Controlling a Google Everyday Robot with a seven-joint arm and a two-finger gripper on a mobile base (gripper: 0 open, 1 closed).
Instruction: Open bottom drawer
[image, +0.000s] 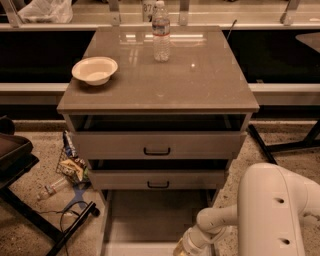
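The bottom drawer (150, 220) is pulled far out toward me; its shallow grey tray shows below the two upper drawers. Its front and handle lie below the lower picture edge, out of view. The top drawer (157, 145) and middle drawer (158, 179) each stand slightly out, with dark bar handles. My white arm (280, 210) comes in from the lower right. My gripper (184, 248) is at the bottom edge, by the pulled-out drawer's front right part, mostly cut off.
A white bowl (95, 69) and a clear water bottle (161, 32) stand on the cabinet top (200, 80). Crumpled wrappers and a bottle (70, 167) lie on the floor at left, beside a dark chair base (30, 215). A dark leg (265, 145) stands at right.
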